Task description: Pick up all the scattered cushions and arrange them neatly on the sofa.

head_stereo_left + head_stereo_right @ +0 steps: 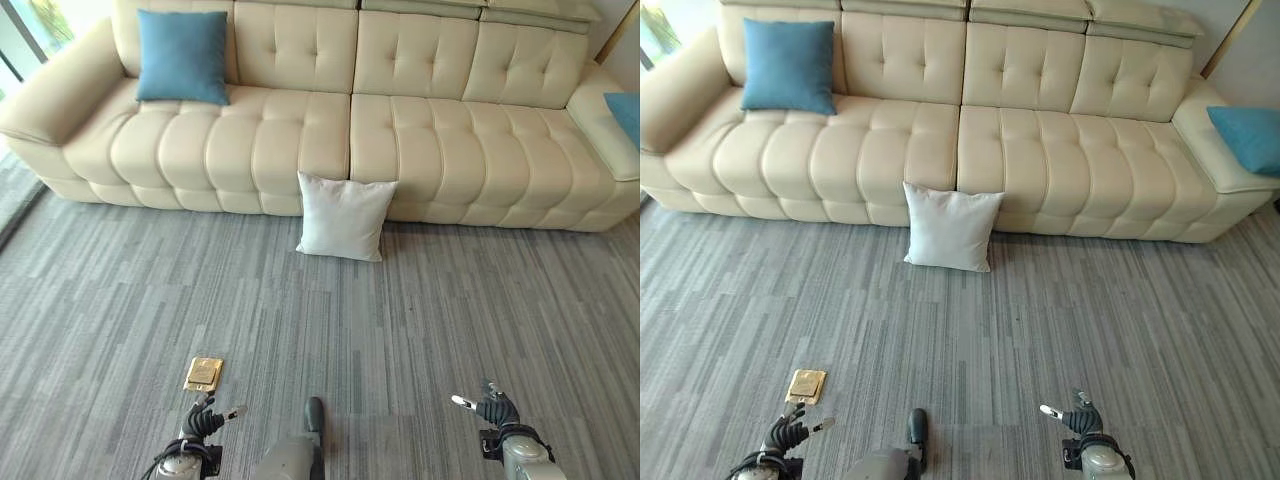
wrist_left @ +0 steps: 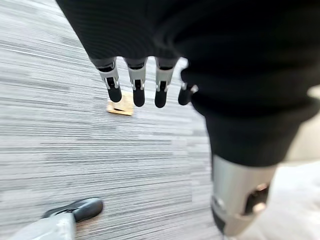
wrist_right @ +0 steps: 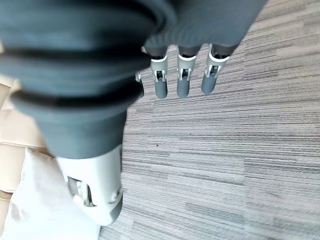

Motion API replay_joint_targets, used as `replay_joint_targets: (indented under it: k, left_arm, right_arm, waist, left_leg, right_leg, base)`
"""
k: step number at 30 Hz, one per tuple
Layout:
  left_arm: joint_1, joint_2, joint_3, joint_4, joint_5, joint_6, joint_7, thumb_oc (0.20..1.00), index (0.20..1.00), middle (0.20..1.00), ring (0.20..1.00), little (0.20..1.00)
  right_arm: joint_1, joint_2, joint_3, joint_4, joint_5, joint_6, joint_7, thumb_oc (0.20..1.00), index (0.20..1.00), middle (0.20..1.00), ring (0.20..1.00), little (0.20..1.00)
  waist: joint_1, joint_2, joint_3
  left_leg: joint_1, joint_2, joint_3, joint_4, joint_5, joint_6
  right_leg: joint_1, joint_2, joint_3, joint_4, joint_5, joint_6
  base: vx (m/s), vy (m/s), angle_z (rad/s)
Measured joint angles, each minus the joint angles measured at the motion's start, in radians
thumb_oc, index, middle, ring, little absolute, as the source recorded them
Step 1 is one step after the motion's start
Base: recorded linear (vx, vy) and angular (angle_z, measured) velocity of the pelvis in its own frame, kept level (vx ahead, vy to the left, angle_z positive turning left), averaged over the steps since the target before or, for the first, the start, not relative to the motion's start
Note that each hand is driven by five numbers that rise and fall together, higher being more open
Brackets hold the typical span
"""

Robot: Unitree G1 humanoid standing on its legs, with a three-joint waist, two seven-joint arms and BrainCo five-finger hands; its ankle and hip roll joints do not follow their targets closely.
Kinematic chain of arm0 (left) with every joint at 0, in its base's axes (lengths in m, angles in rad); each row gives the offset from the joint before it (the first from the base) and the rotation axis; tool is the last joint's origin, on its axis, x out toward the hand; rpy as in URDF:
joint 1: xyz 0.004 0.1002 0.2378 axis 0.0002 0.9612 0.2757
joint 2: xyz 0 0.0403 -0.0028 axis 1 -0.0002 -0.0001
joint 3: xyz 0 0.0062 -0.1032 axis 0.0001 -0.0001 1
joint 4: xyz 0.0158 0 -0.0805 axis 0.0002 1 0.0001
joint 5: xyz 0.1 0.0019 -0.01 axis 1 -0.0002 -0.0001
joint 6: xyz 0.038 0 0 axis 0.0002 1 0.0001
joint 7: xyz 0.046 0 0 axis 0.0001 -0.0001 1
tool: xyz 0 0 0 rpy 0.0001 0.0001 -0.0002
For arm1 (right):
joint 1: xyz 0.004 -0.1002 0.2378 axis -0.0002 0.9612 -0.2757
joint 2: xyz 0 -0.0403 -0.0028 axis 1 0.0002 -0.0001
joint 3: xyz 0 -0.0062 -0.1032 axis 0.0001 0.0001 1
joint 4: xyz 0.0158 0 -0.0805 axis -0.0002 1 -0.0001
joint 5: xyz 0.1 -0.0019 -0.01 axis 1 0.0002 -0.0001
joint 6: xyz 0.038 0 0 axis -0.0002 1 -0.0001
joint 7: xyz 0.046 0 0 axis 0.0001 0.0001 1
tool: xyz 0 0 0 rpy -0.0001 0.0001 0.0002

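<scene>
- Left eye view: a white cushion (image 1: 343, 216) stands on the carpet (image 1: 450, 310), leaning on the sofa (image 1: 430, 150); a blue cushion (image 1: 182, 56) sits on the seat's left end.
- Right eye view: another blue cushion (image 1: 1248, 137) lies on the right armrest.
- Left wrist view: left robot hand (image 2: 137, 80) empty, fingers straight, above a brass plate (image 2: 120, 104).
- Right wrist view: right robot hand (image 3: 182, 75) empty, fingers straight.

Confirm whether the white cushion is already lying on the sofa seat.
No: the white cushion stands on the grey carpet, leaning against the front of the sofa below the seat.
</scene>
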Motion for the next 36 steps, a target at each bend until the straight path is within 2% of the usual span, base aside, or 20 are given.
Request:
replay_joint_targets:
  k: [2, 3, 6, 7, 11, 12, 13, 14, 15, 18, 21, 23, 26, 28, 29, 30, 31, 33, 34, 36]
  left_arm:
    - [-0.025, 0.013, -0.002, -0.012, 0.000, -0.002, 0.003, 1.000, 1.000, 1.000, 1.000, 1.000]
    - [-0.030, 0.013, -0.002, -0.019, 0.000, -0.005, 0.003, 1.000, 1.000, 1.000, 1.000, 1.000]
    - [-0.041, 0.013, -0.002, -0.019, 0.000, -0.005, 0.004, 1.000, 1.000, 1.000, 1.000, 1.000]
    - [-0.035, 0.012, -0.002, -0.012, -0.001, -0.002, 0.005, 1.000, 1.000, 1.000, 1.000, 1.000]
    - [-0.025, 0.008, 0.001, 0.033, -0.001, 0.000, 0.008, 1.000, 1.000, 1.000, 1.000, 1.000]
    - [-0.019, 0.001, -0.001, 0.031, 0.000, 0.000, 0.010, 1.000, 1.000, 1.000, 1.000, 1.000]
    - [-0.009, -0.013, -0.002, 0.027, 0.000, -0.001, 0.009, 1.000, 1.000, 1.000, 1.000, 1.000]
    - [0.002, -0.039, -0.003, 0.018, 0.001, -0.001, 0.007, 1.000, 1.000, 1.000, 1.000, 1.000]
    - [0.024, -0.048, -0.004, 0.029, 0.001, 0.000, 0.001, 1.000, 1.000, 1.000, 1.000, 1.000]
    - [0.047, -0.045, -0.007, 0.010, 0.002, 0.000, -0.007, 1.000, 1.000, 1.000, 1.000, 1.000]
    - [0.011, -0.038, -0.008, 0.011, 0.000, 0.000, -0.009, 1.000, 1.000, 1.000, 1.000, 1.000]
    - [-0.006, -0.037, -0.009, 0.011, 0.001, 0.000, -0.010, 1.000, 1.000, 1.000, 1.000, 1.000]
    - [-0.017, -0.037, -0.011, 0.013, 0.008, 0.000, -0.021, 1.000, 1.000, 1.000, 1.000, 1.000]
    - [-0.014, -0.037, -0.011, 0.015, 0.008, 0.000, -0.021, 1.000, 1.000, 1.000, 1.000, 1.000]
    - [0.003, -0.039, -0.012, 0.024, 0.009, 0.001, -0.021, 1.000, 1.000, 1.000, 1.000, 1.000]
    - [0.002, -0.032, -0.007, 0.020, 0.009, 0.002, -0.019, 1.000, 1.000, 1.000, 1.000, 1.000]
    - [-0.002, 0.006, -0.067, 0.016, 0.009, 0.020, -0.021, 1.000, 1.000, 1.000, 1.000, 1.000]
    - [0.017, 0.014, -0.004, 0.021, 0.022, 0.015, -0.016, 1.000, 1.000, 1.000, 1.000, 1.000]
    - [0.007, 0.027, -0.003, 0.028, 0.028, 0.014, -0.013, 1.000, 1.000, 1.000, 1.000, 1.000]
    - [-0.045, 0.041, -0.004, 0.012, 0.030, -0.008, -0.007, 1.000, 1.000, 1.000, 1.000, 1.000]
  right_arm:
    - [-0.002, 0.017, 0.011, -0.035, 0.000, -0.007, 0.005, 1.000, 1.000, 1.000, 1.000, 1.000]
    - [-0.003, 0.017, 0.025, -0.036, 0.000, -0.006, 0.007, 1.000, 1.000, 1.000, 1.000, 1.000]
    - [-0.013, 0.018, 0.034, -0.033, -0.001, -0.005, 0.010, 1.000, 1.000, 1.000, 1.000, 1.000]
    - [-0.019, 0.015, 0.034, -0.033, 0.000, -0.004, 0.010, 1.000, 1.000, 1.000, 1.000, 1.000]
    - [-0.044, 0.014, 0.030, -0.022, -0.001, 0.001, 0.010, 1.000, 1.000, 1.000, 1.000, 1.000]
    - [-0.043, 0.014, 0.026, -0.015, -0.010, 0.002, 0.010, 1.000, 1.000, 1.000, 1.000, 1.000]
    - [-0.024, 0.011, 0.023, 0.000, -0.018, 0.007, 0.010, 1.000, 1.000, 1.000, 1.000, 1.000]
    - [0.014, -0.005, 0.021, 0.009, -0.018, 0.016, 0.012, 1.000, 1.000, 1.000, 1.000, 1.000]
    - [-0.003, -0.006, 0.026, 0.015, -0.017, 0.018, 0.019, 1.000, 1.000, 1.000, 1.000, 1.000]
    - [-0.019, -0.015, 0.024, -0.009, -0.017, 0.005, 0.027, 1.000, 1.000, 1.000, 1.000, 1.000]
    - [-0.064, -0.021, 0.023, -0.008, -0.016, 0.005, 0.025, 1.000, 1.000, 1.000, 1.000, 1.000]
    - [-0.076, -0.023, 0.023, -0.010, -0.015, 0.005, 0.019, 1.000, 1.000, 1.000, 1.000, 1.000]
    - [-0.052, -0.027, 0.025, 0.014, -0.015, 0.017, 0.012, 1.000, 1.000, 1.000, 1.000, 1.000]
    - [-0.054, -0.027, 0.024, 0.019, -0.015, 0.016, 0.004, 1.000, 1.000, 1.000, 1.000, 1.000]
    - [-0.041, -0.037, 0.023, 0.045, -0.015, 0.014, -0.003, 1.000, 1.000, 1.000, 1.000, 1.000]
    - [-0.021, -0.030, 0.023, 0.040, -0.016, 0.015, -0.002, 1.000, 1.000, 1.000, 1.000, 1.000]
    - [-0.004, -0.026, 0.029, -0.024, -0.027, 0.017, 0.007, 1.000, 1.000, 1.000, 1.000, 1.000]
    - [-0.009, 0.006, 0.026, -0.045, -0.039, 0.008, 0.007, 1.000, 1.000, 1.000, 1.000, 1.000]
    - [-0.012, 0.005, 0.039, -0.047, -0.040, 0.011, 0.010, 1.000, 1.000, 1.000, 1.000, 1.000]
    - [-0.005, -0.002, 0.036, -0.041, -0.040, 0.022, 0.007, 1.000, 1.000, 1.000, 1.000, 1.000]
  waist:
    - [-0.013, 0.001, 0.009]
    - [-0.018, 0.016, 0.013]
    - [-0.027, 0.026, 0.019]
    - [-0.027, 0.046, 0.033]
    - [-0.041, 0.044, 0.053]
    - [-0.057, 0.045, 0.054]
    - [-0.063, 0.037, 0.048]
    - [-0.049, 0.037, 0.029]
    - [-0.051, 0.053, 0.022]
    - [-0.046, 0.055, 0.006]
    - [-0.038, 0.029, 0.021]
    - [-0.030, 0.018, 0.032]
    - [-0.040, 0.034, 0.048]
    - [-0.028, 0.037, 0.052]
    - [-0.003, 0.066, 0.049]
    - [-0.002, 0.034, 0.050]
    - [-0.021, 0.042, 0.057]
    - [-0.013, 0.055, 0.041]
    - [-0.017, 0.052, 0.026]
    - [-0.029, 0.054, 0.028]
  left_leg:
    - [0.105, -0.040, -0.019, -0.026, -0.057, 0.025]
    - [0.126, -0.042, -0.025, -0.040, -0.071, 0.021]
    - [0.160, -0.041, -0.016, -0.049, -0.066, 0.025]
    - [0.200, -0.036, -0.020, -0.054, -0.115, -0.016]
    - [0.292, -0.057, -0.018, -0.055, -0.149, -0.056]
    - [0.343, -0.054, -0.062, -0.053, -0.192, -0.104]
    - [0.400, -0.051, -0.092, -0.056, -0.209, -0.123]
    - [0.424, -0.042, -0.112, 0.032, -0.228, -0.147]
    - [0.389, -0.010, -0.133, 0.162, -0.214, -0.172]
    - [0.221, 0.033, -0.102, 0.532, -0.198, -0.195]
    - [0.046, 0.075, -0.061, 0.579, -0.249, -0.167]
    - [-0.027, 0.066, -0.065, 0.393, -0.249, -0.169]
    - [-0.120, 0.049, -0.064, 0.042, -0.093, -0.179]
    - [-0.142, 0.044, -0.067, -0.021, -0.028, -0.179]
    - [-0.115, 0.059, -0.063, -0.035, 0.004, -0.166]
    - [-0.074, 0.010, -0.022, -0.017, 0.031, -0.122]
    - [0.036, 0.000, -0.001, -0.034, 0.021, -0.001]
    - [0.091, 0.014, 0.036, -0.042, -0.011, 0.000]
    - [0.090, 0.010, 0.047, -0.049, -0.007, -0.008]
    - [0.089, -0.005, 0.034, -0.070, 0.006, -0.023]
  right_leg:
    - [-0.159, -0.071, -0.006, 0.242, 0.003, 0.020]
    - [-0.200, -0.077, -0.017, 0.216, 0.003, 0.018]
    - [-0.254, -0.098, -0.084, 0.033, 0.015, -0.001]
    - [-0.289, -0.095, -0.132, -0.117, 0.062, -0.014]
    - [-0.332, -0.081, -0.195, -0.455, 0.250, -0.007]
    - [-0.330, -0.068, -0.203, -0.466, 0.275, -0.010]
    - [-0.289, -0.051, -0.229, -0.411, 0.285, -0.032]
    - [-0.193, -0.018, -0.204, -0.447, 0.373, -0.180]
    - [-0.141, 0.010, -0.221, -0.445, 0.302, -0.206]
    - [-0.072, 0.046, -0.193, -0.511, 0.299, -0.227]
    - [-0.003, 0.052, -0.178, -0.574, 0.288, -0.239]
    - [0.069, 0.052, -0.159, -0.632, 0.285, -0.231]
    - [0.180, 0.064, -0.151, -0.692, 0.242, -0.188]
    - [0.216, 0.062, -0.131, -0.692, 0.211, -0.171]
    - [0.301, 0.059, -0.097, -0.691, 0.144, -0.121]
    - [0.304, -0.001, -0.079, -0.617, 0.088, -0.075]
    - [0.284, -0.035, -0.034, -0.429, 0.097, -0.057]
    - [0.080, -0.075, -0.029, -0.009, 0.060, 0.020]
    - [-0.002, -0.082, -0.048, 0.042, 0.047, 0.034]
    - [-0.100, -0.088, -0.097, -0.070, 0.030, 0.020]
  base:
    - [0.34, 0.163, -0.02]
    - [0.32, 0.089, 0.33]
    - [0.29, 0.028, 0.25]
    - [0.35, 0.003, 0.00]
    - [0.50, -0.086, 0.17]
    - [0.63, -0.176, 0.99]
    - [0.84, -0.455, 1.11]
    - [0.62, -0.431, 0.88]
    - [0.69, -0.518, 0.45]
    - [0.16, -0.161, -0.13]
    - [0.20, -0.057, -0.20]
    - [0.25, 0.004, -0.43]
    - [0.33, 0.061, -0.11]
    - [0.32, 0.124, -0.36]
    - [0.60, 0.416, -0.65]
    - [0.62, 0.533, -1.12]
    - [0.54, 0.489, -1.11]
    - [0.09, 0.093, -1.39]
    - [0.07, -0.012, -0.73]
    - [0.11, -0.033, 0.11]
